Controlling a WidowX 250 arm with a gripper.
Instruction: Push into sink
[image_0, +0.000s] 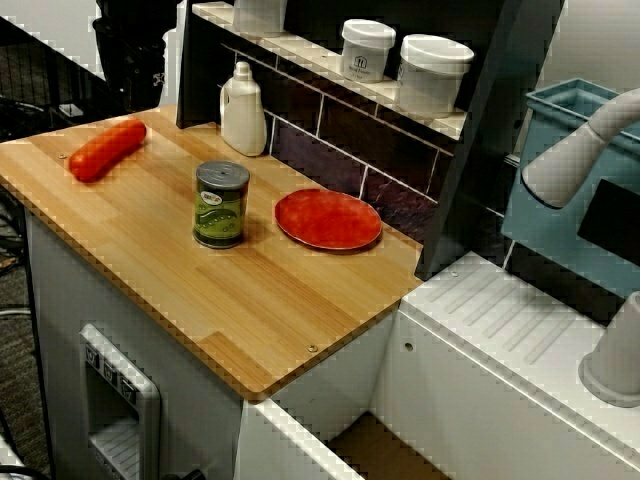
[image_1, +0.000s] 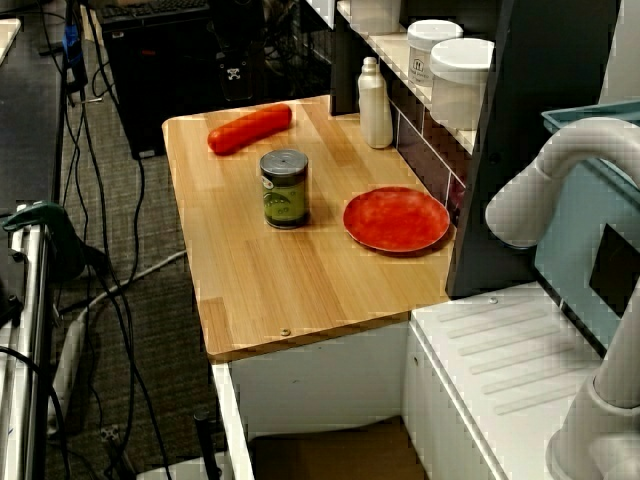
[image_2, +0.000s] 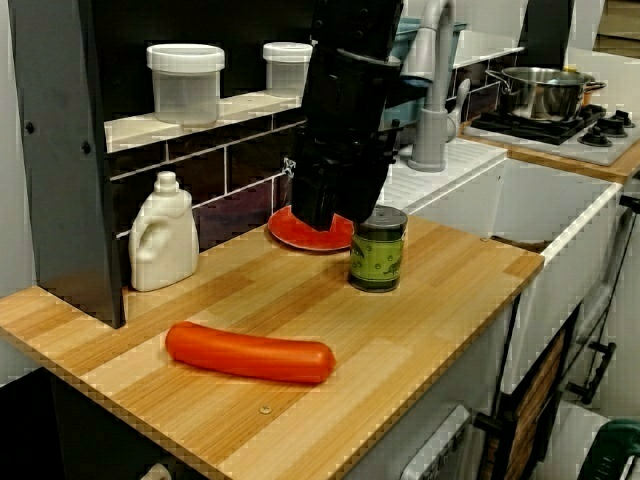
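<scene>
The green-labelled metal can (image_0: 221, 204) stands upright mid-way on the light wooden counter (image_0: 250, 300), just left of the flat red plate (image_0: 328, 219), the white-walled, tan-bottomed sink (image_2: 545, 215) lies past the counter's edge, and I can't tell whether the black end effector (image_2: 320, 205) is open or closed.

A green-labelled can (image_1: 284, 188) stands upright near the middle of the wooden countertop (image_1: 270, 280), with a red plate (image_1: 396, 219) lying flat just beside it toward the dark backsplash. A long red sausage (image_1: 250, 129) lies near the counter's far edge, and a white bottle (image_1: 375, 104) stands upright against the back wall. Two lidded white jars (image_1: 448, 68) sit on the shelf above, while the white ridged drainboard (image_1: 505, 350) lies past the counter's near end, beside the sink (image_1: 335, 455)
</scene>
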